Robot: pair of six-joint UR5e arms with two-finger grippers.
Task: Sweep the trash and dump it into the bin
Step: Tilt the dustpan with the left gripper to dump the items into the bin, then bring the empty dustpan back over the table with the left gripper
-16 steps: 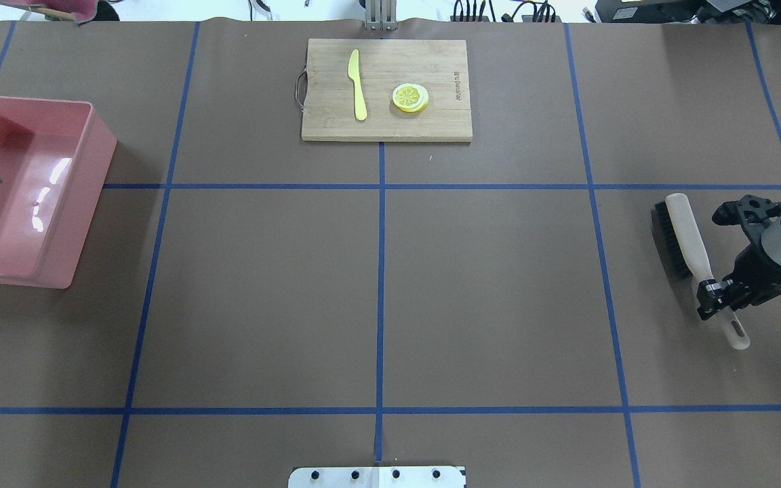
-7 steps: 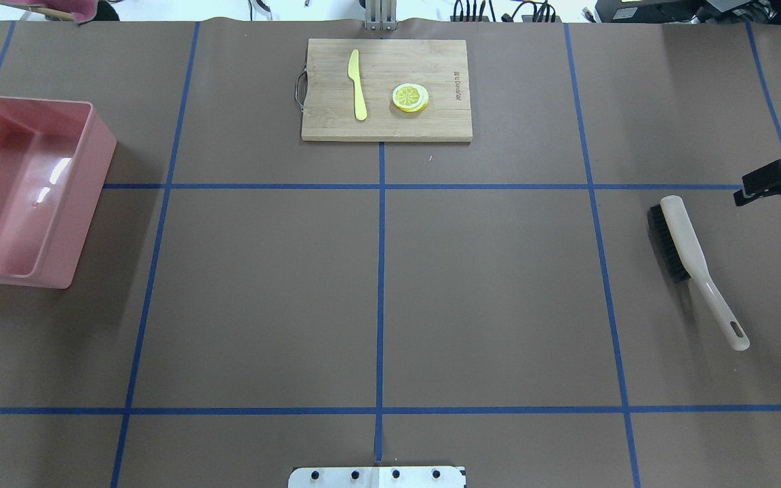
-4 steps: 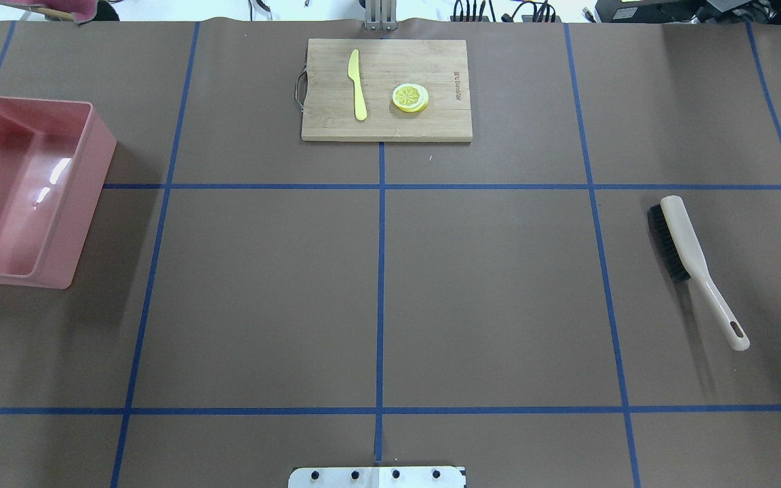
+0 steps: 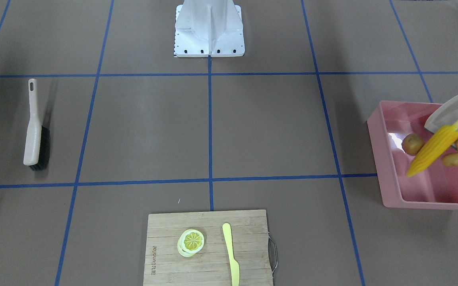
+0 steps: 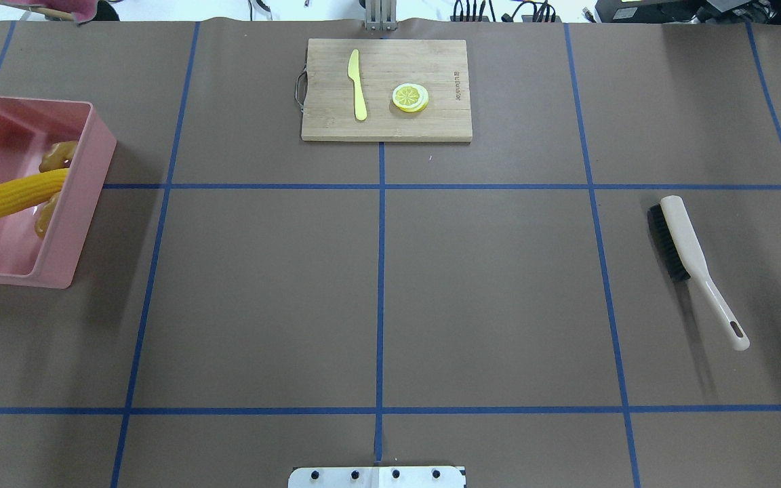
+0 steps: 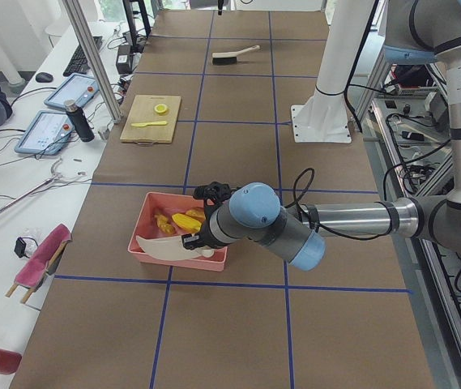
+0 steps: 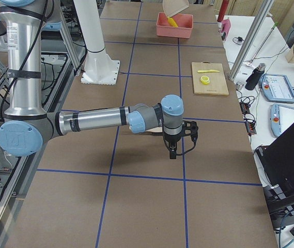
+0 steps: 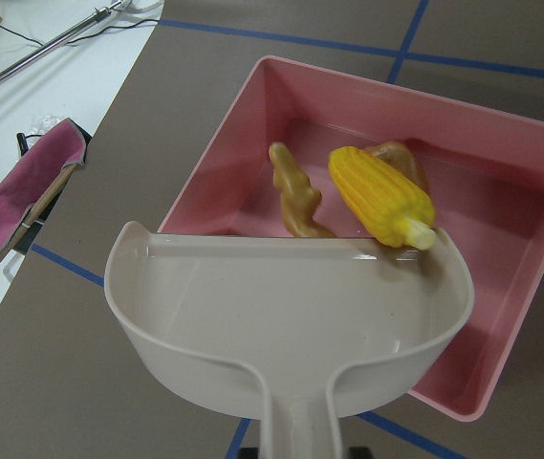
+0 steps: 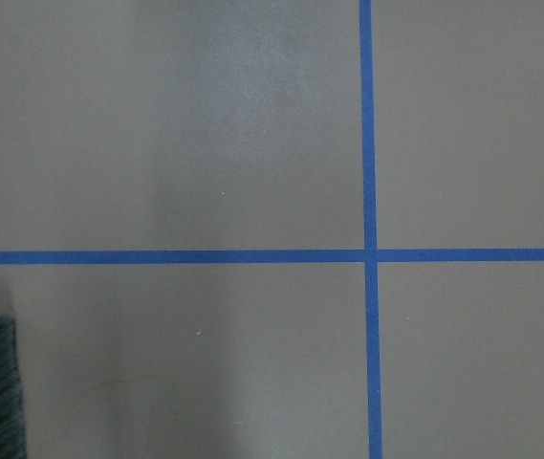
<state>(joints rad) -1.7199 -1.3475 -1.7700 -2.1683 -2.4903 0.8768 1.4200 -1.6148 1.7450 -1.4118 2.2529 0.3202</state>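
**Left pincer outward.** Your left pincer [image 6: 200, 241] is sitting at the handle of the dustpan [image 8: 291, 316]. It is clamped on the handle. The dustpan is hanging tilted over the bin [image 8: 243, 115], its lip pointing down into it. The corn [image 8: 381, 196] is falling aslant into the bin, its stalk end just beside that lip. The ginger [image 8: 295, 196] is falling next to the corn, and the potato [image 8: 398, 153] is showing partly behind it. The bin is standing on the tabletop [image 5: 499, 285] at your robot's left.

**Right pincer outward.** Your right pincer [image 7: 172, 154] is hanging above the tabletop, pointing down; it is open. The brush [image 5: 685, 244] is lying on the tabletop at the right, well apart from the bin. At the far edge a board [image 5: 386, 89] is carrying a knife [image 5: 357, 85] and a lemon slice [image 5: 410, 97].
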